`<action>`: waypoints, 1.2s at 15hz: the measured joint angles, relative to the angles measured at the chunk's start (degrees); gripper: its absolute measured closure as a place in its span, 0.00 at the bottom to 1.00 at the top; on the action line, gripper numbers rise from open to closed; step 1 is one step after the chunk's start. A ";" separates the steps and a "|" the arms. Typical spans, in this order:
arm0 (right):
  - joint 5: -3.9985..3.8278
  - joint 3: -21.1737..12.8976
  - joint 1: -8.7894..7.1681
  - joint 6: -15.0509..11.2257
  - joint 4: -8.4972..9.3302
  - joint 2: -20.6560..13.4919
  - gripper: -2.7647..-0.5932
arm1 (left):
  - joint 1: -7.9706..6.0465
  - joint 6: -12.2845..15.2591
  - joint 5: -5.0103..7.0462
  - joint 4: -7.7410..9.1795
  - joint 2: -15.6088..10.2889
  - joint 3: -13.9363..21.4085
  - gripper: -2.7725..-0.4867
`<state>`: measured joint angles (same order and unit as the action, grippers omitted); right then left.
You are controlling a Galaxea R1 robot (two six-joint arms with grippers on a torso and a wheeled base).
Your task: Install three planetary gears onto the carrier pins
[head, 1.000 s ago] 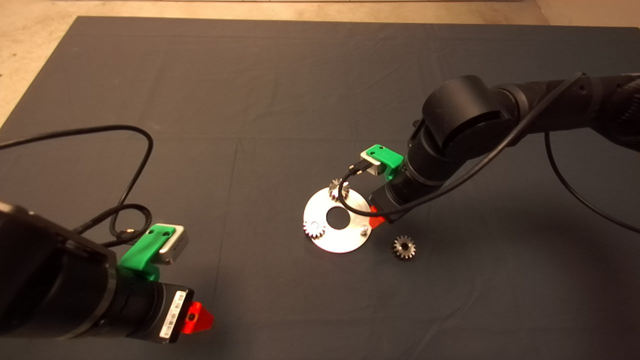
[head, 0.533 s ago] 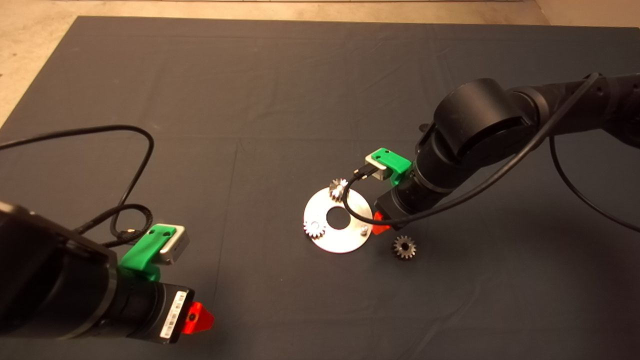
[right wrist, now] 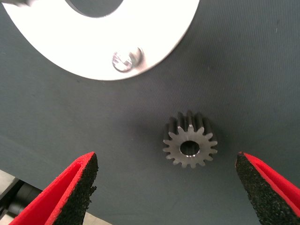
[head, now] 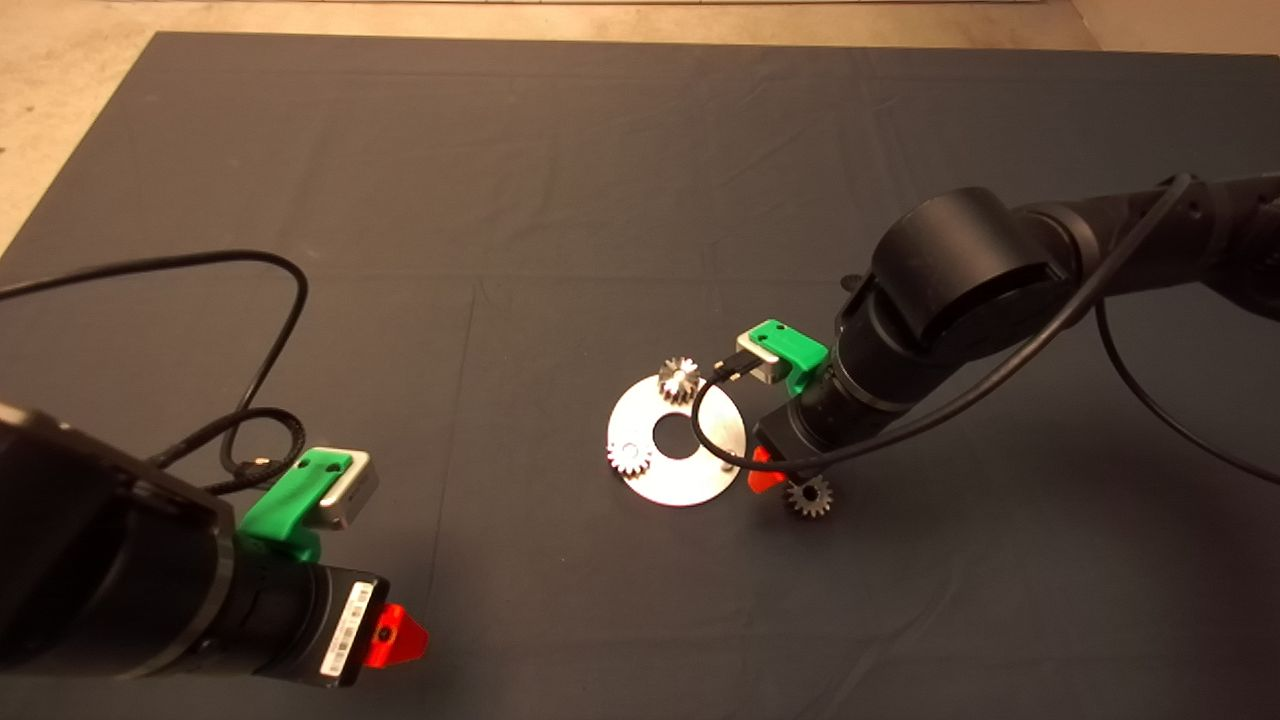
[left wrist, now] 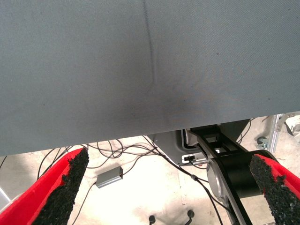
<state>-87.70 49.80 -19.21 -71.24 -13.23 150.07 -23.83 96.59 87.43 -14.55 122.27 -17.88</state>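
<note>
Dark mat (head: 560,180) spread over the desk, pale floor showing along its far edge.

Right arm (head: 1000,280) reaching in from the right, right gripper (right wrist: 168,187) lowered just right of the disc, over the loose gear; jaws spread wide, gear lying between the two fingers and touching neither pad (right wrist: 75,187).

Left arm (head: 110,570) parked at the near left corner, left gripper (left wrist: 168,192) hanging past the near edge of the mat, jaws spread wide with nothing between them; cables and a small grey box visible on the floor beyond.

Flat round silver disc (head: 700,485) lying right of the mat's centre, large hole through its middle.

Two planetary gears seated on carrier pins: one (head: 679,379) at the disc's far edge, one (head: 628,457) at its left edge.

Third gear (right wrist: 190,139), darker, flat on the mat just off the disc's near right rim, centre hole facing up.

Third carrier pin (right wrist: 124,59) bare, upright near the disc's right rim, close to the loose gear.
</note>
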 joint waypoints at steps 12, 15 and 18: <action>0.00 -0.35 4.30 -0.22 0.00 -2.55 0.27 | 0.00 -0.26 0.02 0.00 0.12 0.00 0.13; -0.01 -0.35 5.38 -0.17 -0.22 -2.61 0.27 | 0.02 -0.42 0.02 0.01 0.11 0.00 0.13; -0.01 -0.35 5.74 1.18 -0.52 -2.64 0.27 | 0.02 -0.43 0.00 0.00 0.11 0.00 0.13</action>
<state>-87.71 49.45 -13.47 -70.06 -13.75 147.43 -23.81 96.16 87.43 -14.55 122.38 -17.88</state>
